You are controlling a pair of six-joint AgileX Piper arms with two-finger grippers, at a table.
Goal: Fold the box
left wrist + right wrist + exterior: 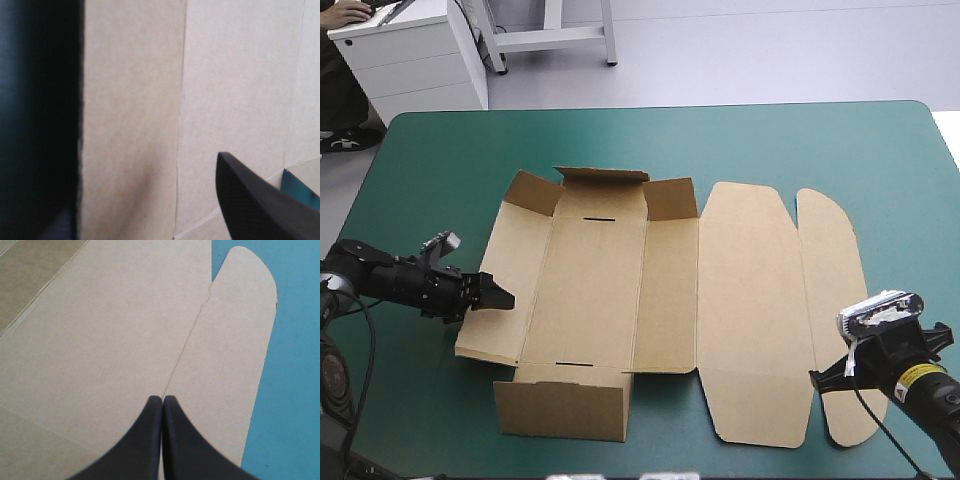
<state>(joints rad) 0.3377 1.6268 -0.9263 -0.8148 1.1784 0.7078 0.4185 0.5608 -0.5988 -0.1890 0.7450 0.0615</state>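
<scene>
One teal-green table (800,140); brown box (590,290) at centre, partly raised: walls up at 12 and 6 o'clock, lid (750,310) flat toward 3 o'clock. Left gripper (500,297) at box's 9 o'clock, fingers (260,200) apart astride side wall (505,270) edge. Right gripper (163,399) at 5 o'clock, pinched closed above lid crease.
</scene>
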